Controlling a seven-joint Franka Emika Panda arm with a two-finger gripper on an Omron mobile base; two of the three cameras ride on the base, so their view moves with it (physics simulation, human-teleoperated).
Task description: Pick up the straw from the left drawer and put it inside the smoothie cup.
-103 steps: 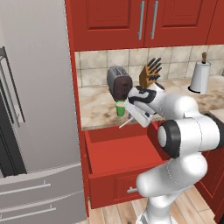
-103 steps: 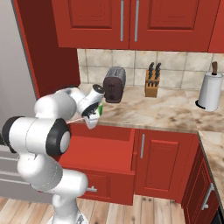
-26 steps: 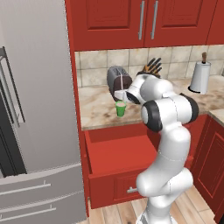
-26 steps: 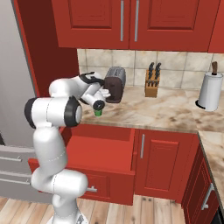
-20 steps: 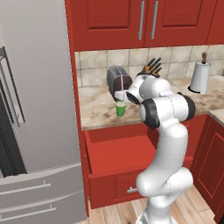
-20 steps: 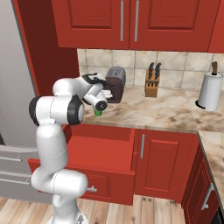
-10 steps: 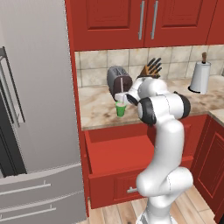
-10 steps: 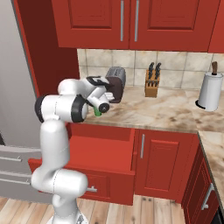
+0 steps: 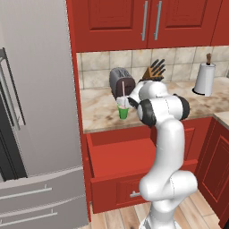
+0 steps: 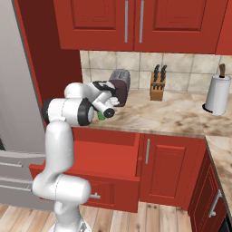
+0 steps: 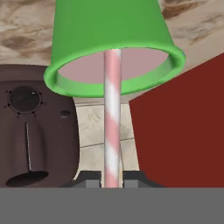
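on the surface, by the toaster: cup, pink drink at its rim
straw: upright, tip inside the cup
gripper: clamped on the straw's middle
drawer: open below
step: seating the straw
advice: keep it vertical, lower gently, release only once it rests in the cup
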